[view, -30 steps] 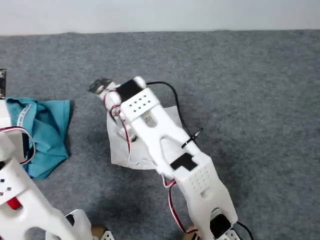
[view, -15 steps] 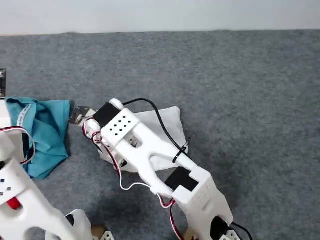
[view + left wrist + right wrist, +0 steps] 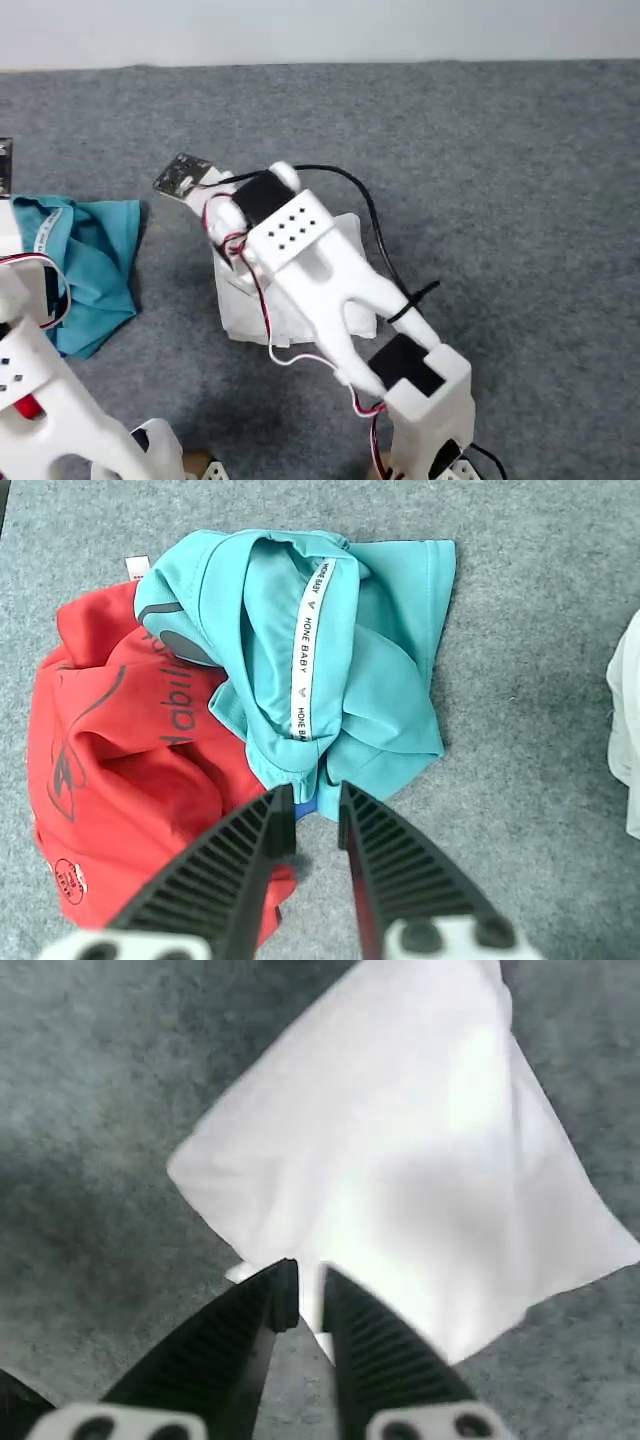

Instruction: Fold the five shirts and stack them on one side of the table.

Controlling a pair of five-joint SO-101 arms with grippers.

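Below the right gripper, a white shirt lies on the table.

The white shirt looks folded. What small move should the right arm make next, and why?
Probably draw the white shirt, by the edge at the right gripper, toward the teal shirt and red shirt. It lies folded mid-table, apart from those two, and the stack belongs on one side.
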